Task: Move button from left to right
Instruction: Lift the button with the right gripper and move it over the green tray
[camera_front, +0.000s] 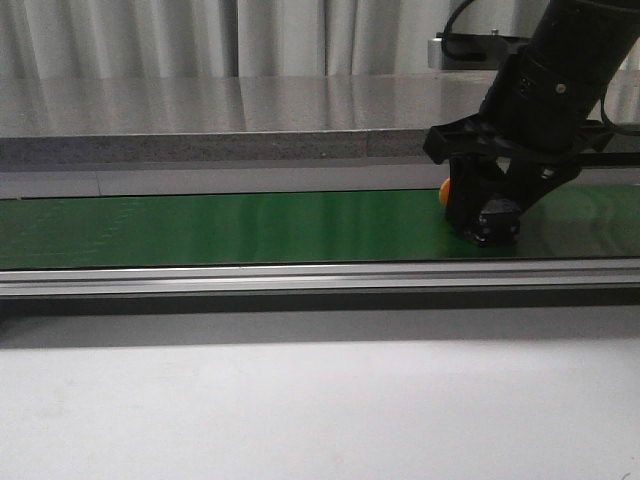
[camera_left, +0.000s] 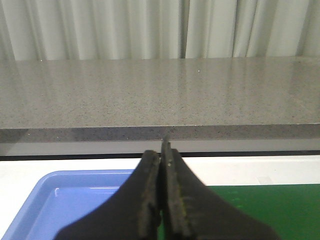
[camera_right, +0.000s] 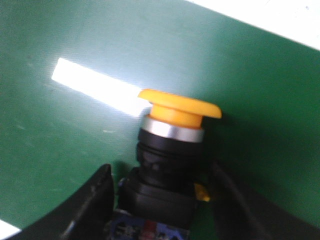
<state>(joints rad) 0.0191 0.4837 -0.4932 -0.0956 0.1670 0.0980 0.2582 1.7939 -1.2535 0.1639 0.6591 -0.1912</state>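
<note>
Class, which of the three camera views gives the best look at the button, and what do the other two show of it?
The right wrist view: the button fills the frame, orange head, silver ring and black body between the right claw fingers. The front view shows only an orange sliver behind the claw. The left wrist view shows none of it.

The right arm (camera_front: 560, 70) is matte black, thick and cylindrical, with a black cable looping behind. Both grippers have dark, wedge-shaped fingers (camera_left: 150, 200).

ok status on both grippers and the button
Left gripper shut, empty, idle. Right gripper closed on button on green belt. Nothing in the way.
</note>
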